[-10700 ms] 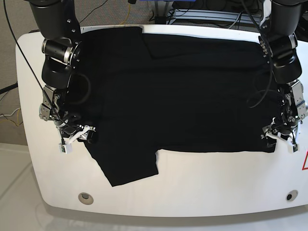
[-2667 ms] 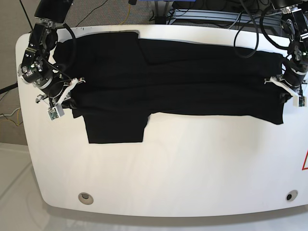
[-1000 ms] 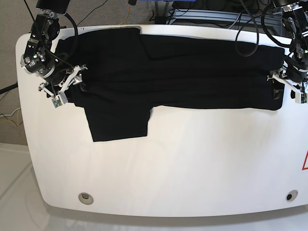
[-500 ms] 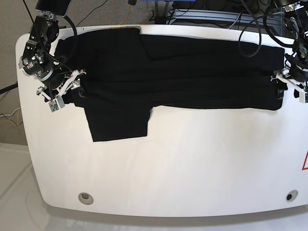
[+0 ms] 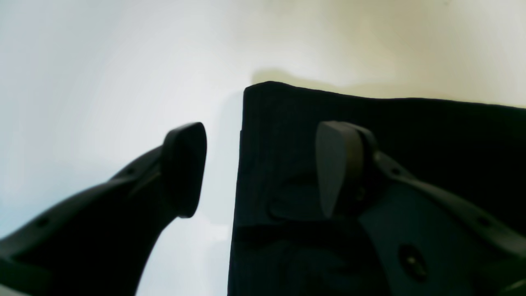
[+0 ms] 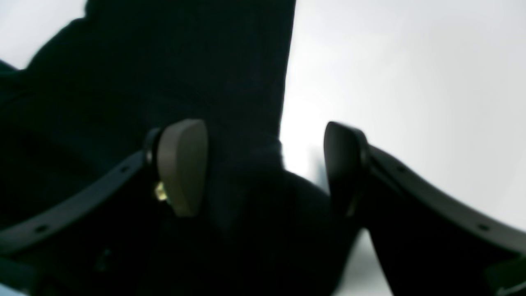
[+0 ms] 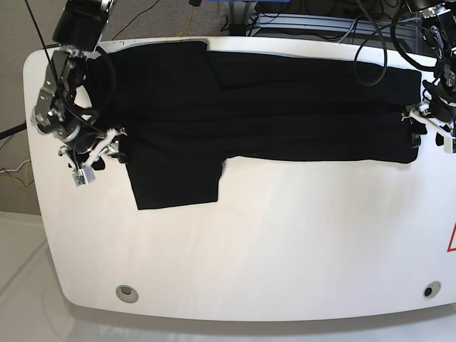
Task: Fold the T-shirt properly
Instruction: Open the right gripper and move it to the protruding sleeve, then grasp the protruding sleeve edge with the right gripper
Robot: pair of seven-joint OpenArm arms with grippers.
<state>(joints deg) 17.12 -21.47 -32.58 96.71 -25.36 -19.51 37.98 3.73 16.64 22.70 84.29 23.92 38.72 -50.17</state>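
On the white table (image 7: pixel 249 242), a sleeve lies nearest us; beyond it the black T-shirt (image 7: pixel 285 107) stretches wide. We judge it limp and light, best pinched at the end hems, where left gripper (image 7: pixel 432 130) and right gripper (image 7: pixel 96 152) hang spread, empty.

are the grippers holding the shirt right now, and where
Nothing is held. The left gripper and right gripper both stand open, each straddling an end edge of the T-shirt.
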